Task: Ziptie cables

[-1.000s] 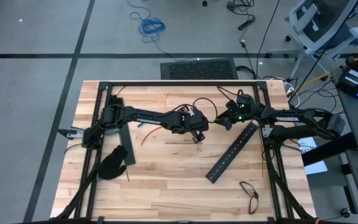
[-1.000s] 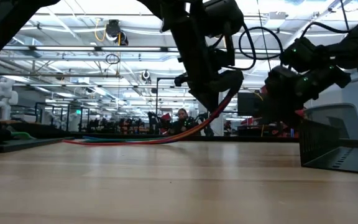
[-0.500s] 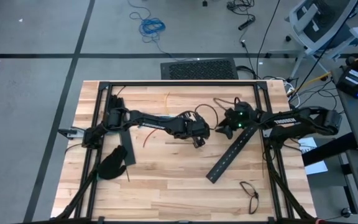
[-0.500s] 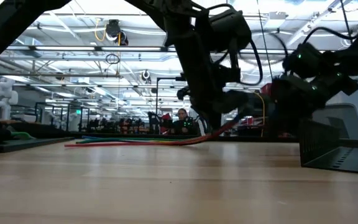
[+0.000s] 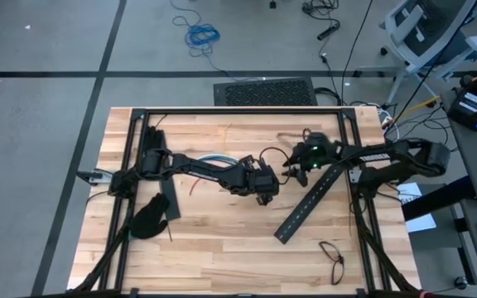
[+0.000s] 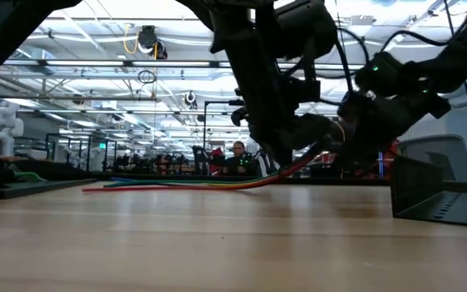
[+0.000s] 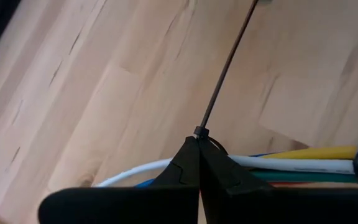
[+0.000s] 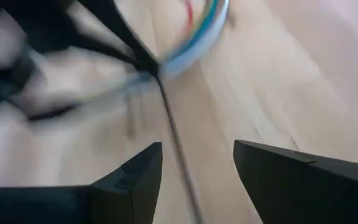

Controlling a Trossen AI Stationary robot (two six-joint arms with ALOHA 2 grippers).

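The cables (image 6: 185,184) are a red, blue, white and yellow-green bundle lying along the table, with one end rising to my left gripper (image 5: 268,184) near the table's middle. They also show behind my left fingers as the cables (image 7: 303,163). My left gripper (image 7: 198,142) is shut at a thin dark ziptie (image 7: 225,68) whose strip runs straight away from it. My right gripper (image 8: 197,152) is open close to the right of the left gripper. The ziptie's strip (image 8: 173,134) passes between its fingers; whether they touch it I cannot tell. My left gripper pinches the ziptie at its small head (image 7: 199,132) with the very ends of its two fingers. The bundle of cables runs crosswise just behind the fingertips. The strip points straight out from the hold, above the table.
A long flat black slotted bar (image 5: 309,203) lies slanted just near-right of the grippers, and another (image 5: 166,194) lies by the left arm's base. Black gloves (image 5: 150,218) sit near-left and a pair of glasses (image 5: 331,258) near-right. Bare wood fills the near middle.
My left forearm has swung a little toward the near edge, uncovering blue and white cables beside it. The cables' raised end has sunk nearer the table. My right gripper has moved down and toward the near edge.
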